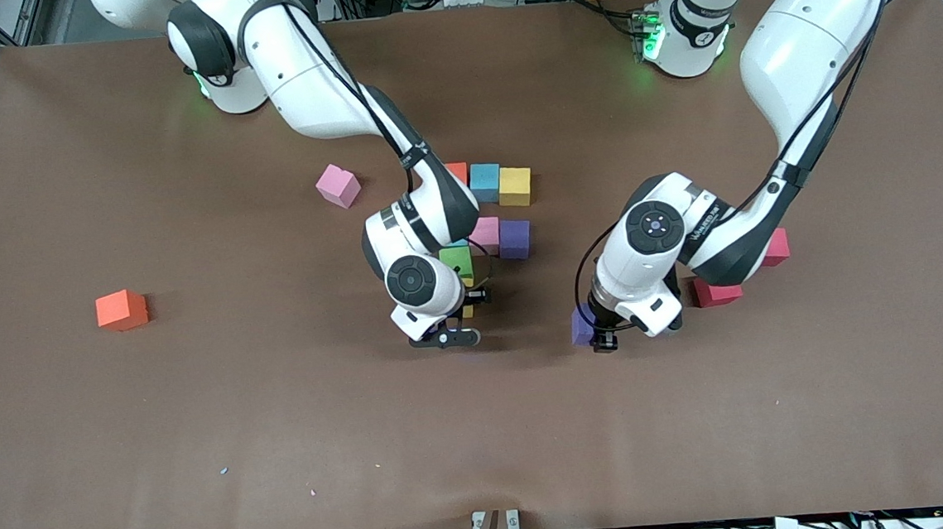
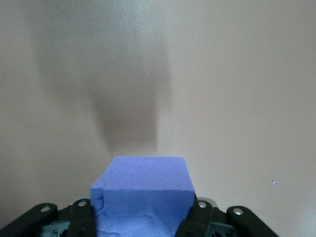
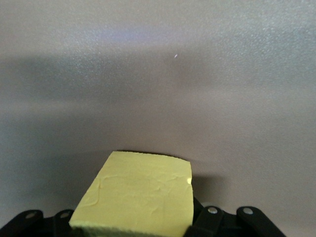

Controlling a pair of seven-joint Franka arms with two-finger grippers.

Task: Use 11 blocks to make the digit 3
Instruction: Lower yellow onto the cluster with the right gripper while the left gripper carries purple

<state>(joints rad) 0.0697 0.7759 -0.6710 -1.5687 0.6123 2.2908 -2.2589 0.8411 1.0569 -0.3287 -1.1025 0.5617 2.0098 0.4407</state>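
Left end effector (image 1: 597, 332), low centre-right of the frame, grips a purple block (image 2: 143, 195). Right end effector (image 1: 453, 330), at centre, clamps a yellow block (image 3: 136, 197), just below the partly built digit 3 (image 1: 491, 213) on the tabletop (image 1: 200, 416).

- 3 blocks (image 1: 489, 183) sit in 1 row, side by side, farthest from the front camera.
- 4 more blocks (image 1: 503, 238) cluster just nearer to the camera than that row, partly under the right arm.
- 1 block (image 1: 338, 185) lies apart, toward the right arm's end.
- 1 lone block (image 1: 121, 310) lies farthest toward that end.
- 2 blocks (image 1: 716, 290) lie under the left arm.
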